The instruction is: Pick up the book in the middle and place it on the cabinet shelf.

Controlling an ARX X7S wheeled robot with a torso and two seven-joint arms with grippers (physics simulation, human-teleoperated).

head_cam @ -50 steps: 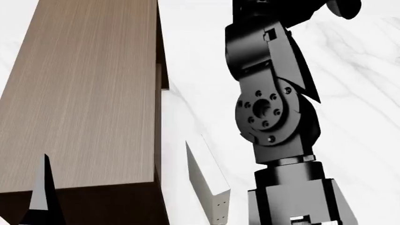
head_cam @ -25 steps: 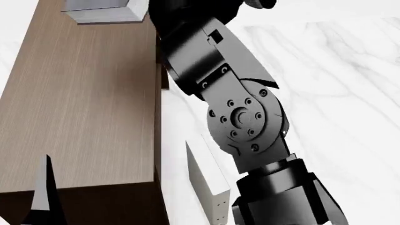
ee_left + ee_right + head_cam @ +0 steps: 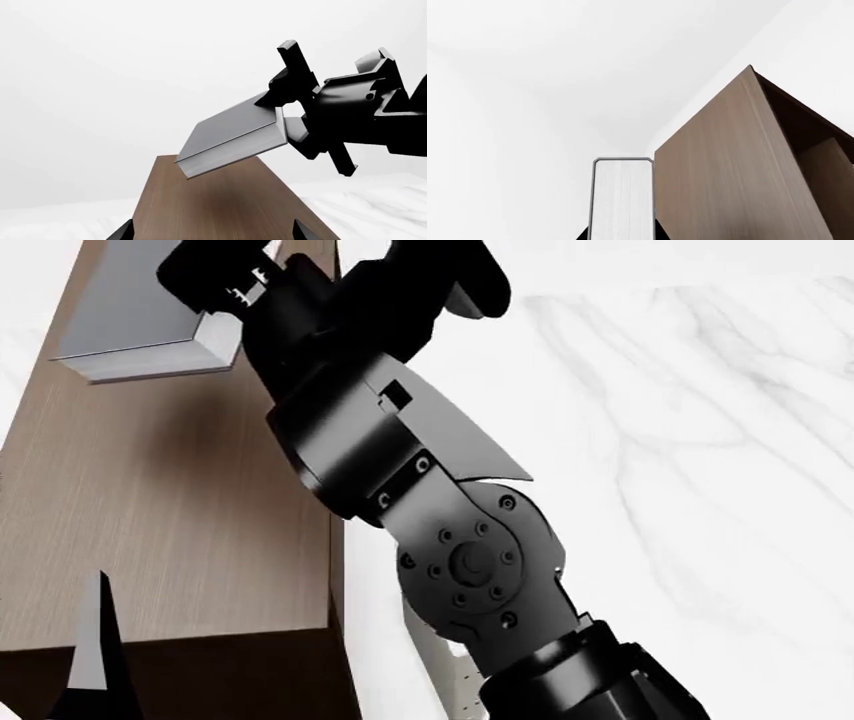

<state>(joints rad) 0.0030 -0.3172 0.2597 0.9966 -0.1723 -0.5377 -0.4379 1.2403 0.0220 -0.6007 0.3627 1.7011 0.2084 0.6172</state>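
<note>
The dark grey book with white page edges is clamped in my right gripper, tilted over the far end of the cabinet's light brown top. In the left wrist view the book hangs from the right gripper just above the cabinet top; I cannot tell whether they touch. In the right wrist view the book's page edges fill the gap between my right gripper's jaws, with the cabinet beside it. My left gripper is open and empty over the near end of the top.
An off-white book with small dots on its spine stands on the white marble surface right of the cabinet, mostly hidden behind my right arm. One of my left gripper's fingers shows at the cabinet's near edge.
My right arm has swung left with the book, from off the top of the head view to over the far end of the cabinet top. The left gripper has not moved.
</note>
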